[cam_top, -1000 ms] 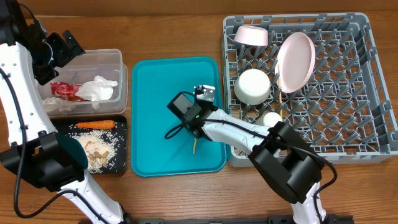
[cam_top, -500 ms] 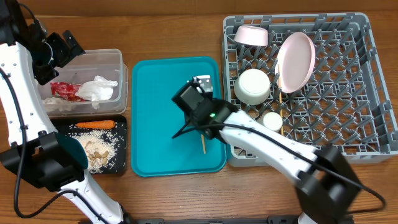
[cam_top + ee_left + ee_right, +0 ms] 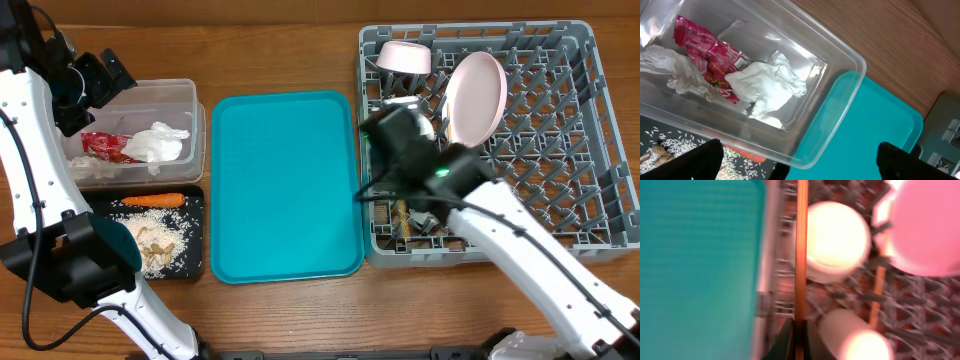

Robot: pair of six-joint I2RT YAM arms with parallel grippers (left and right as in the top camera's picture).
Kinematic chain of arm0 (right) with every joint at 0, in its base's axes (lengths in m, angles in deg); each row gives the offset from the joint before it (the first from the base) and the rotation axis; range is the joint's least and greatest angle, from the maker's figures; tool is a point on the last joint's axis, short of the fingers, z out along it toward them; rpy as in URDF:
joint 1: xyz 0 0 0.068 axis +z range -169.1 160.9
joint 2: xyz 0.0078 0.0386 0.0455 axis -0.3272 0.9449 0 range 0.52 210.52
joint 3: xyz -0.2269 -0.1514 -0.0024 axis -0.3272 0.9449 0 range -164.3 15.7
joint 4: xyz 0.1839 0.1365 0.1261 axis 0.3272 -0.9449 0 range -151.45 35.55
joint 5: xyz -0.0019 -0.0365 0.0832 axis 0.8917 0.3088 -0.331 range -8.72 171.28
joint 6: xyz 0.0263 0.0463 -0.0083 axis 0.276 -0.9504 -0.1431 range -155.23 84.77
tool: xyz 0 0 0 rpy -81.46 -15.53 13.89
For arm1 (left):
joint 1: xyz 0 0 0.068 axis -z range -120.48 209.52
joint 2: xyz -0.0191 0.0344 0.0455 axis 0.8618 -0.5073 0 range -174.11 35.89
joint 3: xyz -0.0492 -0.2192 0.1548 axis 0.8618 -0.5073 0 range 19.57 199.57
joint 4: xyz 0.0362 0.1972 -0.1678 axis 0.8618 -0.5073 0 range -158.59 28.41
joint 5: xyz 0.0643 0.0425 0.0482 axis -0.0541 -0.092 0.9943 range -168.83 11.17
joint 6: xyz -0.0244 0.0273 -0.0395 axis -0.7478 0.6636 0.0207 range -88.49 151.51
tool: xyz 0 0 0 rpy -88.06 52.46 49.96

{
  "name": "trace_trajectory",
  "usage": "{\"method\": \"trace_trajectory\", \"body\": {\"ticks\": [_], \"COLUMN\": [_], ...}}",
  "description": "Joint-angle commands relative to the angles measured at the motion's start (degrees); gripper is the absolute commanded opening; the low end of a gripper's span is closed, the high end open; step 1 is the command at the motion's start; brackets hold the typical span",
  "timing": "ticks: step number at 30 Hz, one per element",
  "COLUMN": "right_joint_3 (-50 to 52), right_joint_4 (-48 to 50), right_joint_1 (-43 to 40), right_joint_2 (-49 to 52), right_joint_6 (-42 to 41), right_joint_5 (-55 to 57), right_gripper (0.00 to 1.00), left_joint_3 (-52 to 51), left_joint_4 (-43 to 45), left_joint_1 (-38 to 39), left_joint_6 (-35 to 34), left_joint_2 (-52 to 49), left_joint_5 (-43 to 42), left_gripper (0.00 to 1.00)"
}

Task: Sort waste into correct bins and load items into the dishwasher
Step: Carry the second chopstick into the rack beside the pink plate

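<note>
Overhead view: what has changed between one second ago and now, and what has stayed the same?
The right gripper, shut on a chopstick, carried it rightwards from above the teal tray to the left edge of the grey dish rack, beside the bowl. Nothing was released. The left gripper stays open over the clear tub; the wrapper, tissue and plate have not moved.

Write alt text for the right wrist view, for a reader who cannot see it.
The right gripper is shut on a chopstick that runs straight up the blurred picture, above the left edge of the rack. A teal tray fills the left side; on the right, in the rack, sit a bowl, a cup, a plate and a second chopstick.
</note>
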Motion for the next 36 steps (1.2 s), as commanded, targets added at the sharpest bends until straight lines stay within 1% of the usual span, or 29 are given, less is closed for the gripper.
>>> {"method": "trace_trajectory", "body": {"ticks": [1, 8, 13, 19, 23, 36], "right_joint_3": [-0.7, -0.4, 1.2, 1.8, 1.8, 1.8], "right_joint_4": [-2.1, -3.7, -2.7, -1.2, 0.1, 2.5], "right_joint_1": [-5.7, -16.1, -20.7, -22.0, -22.0, -22.0], "right_joint_2": [-0.5, -0.4, 0.0, 2.6, 5.7, 15.6], "right_joint_6": [4.4, 8.7, 10.0, 12.2, 16.4, 17.5], "right_joint_5": [0.1, 0.0, 0.0, -0.2, -1.9, -1.9], "right_gripper": [0.04, 0.04, 0.04, 0.04, 0.04, 0.04], "left_joint_3": [1.0, 1.0, 1.0, 1.0, 1.0, 1.0], "left_joint_4": [0.0, 0.0, 0.0, 0.0, 0.0, 0.0], "left_joint_1": [0.4, 0.4, 0.4, 0.4, 0.4, 0.4], "left_joint_6": [0.1, 0.1, 0.0, 0.0, 0.1, 0.1], "left_joint_2": [2.1, 2.1, 2.1, 2.1, 2.1, 2.1], "left_joint_5": [-0.1, -0.1, -0.1, -0.1, -0.1, -0.1], "left_gripper": [1.00, 1.00, 1.00, 1.00, 1.00, 1.00]}}
